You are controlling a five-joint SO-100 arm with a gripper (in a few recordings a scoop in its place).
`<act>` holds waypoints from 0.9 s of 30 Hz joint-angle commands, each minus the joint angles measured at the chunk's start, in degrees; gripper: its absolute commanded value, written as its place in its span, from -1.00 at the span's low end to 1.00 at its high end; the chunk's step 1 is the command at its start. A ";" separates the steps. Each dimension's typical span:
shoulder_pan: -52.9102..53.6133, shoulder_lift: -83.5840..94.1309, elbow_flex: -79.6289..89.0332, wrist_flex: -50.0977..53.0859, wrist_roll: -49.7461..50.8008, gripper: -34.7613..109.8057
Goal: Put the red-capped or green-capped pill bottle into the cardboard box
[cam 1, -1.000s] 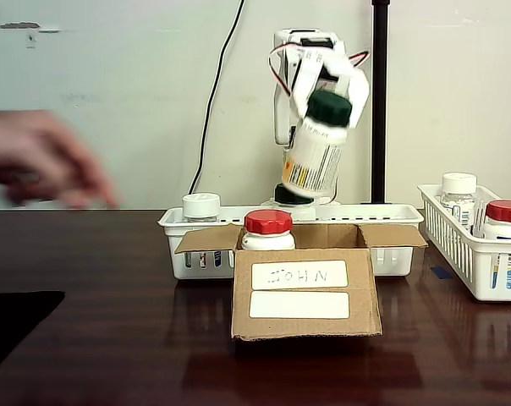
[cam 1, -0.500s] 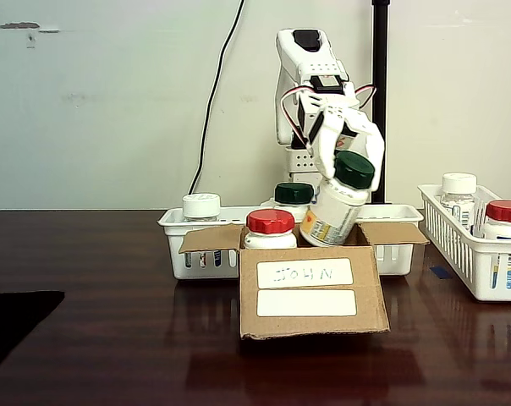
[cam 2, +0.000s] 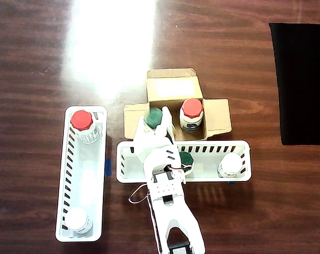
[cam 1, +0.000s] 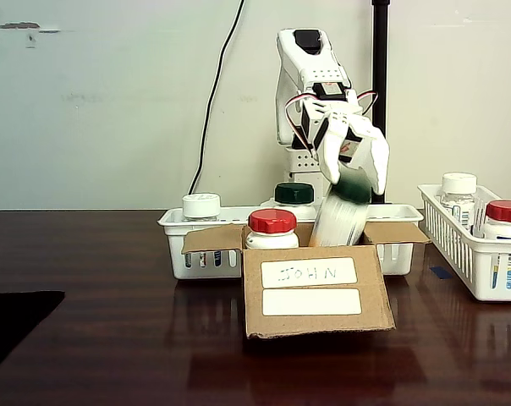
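The gripper (cam 1: 354, 166) releases the pill bottle (cam 1: 340, 218) with the green cap. The bottle drops tilted into the cardboard box (cam 1: 313, 296), beside a red-capped bottle (cam 1: 271, 228).

lab/test bench | dark wood table (cam 2: 38, 63) | sorted pill-bottle baskets (cam 1: 480, 271) | plain wall (cam 1: 112, 101)

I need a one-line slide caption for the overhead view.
Gripper releases green-capped pill bottle into cardboard box.
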 commanded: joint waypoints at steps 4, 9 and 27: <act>-0.09 14.33 -6.42 12.92 -0.97 0.35; -0.62 26.19 -9.67 29.18 -0.70 0.26; 4.48 60.56 -4.75 68.82 6.33 -0.49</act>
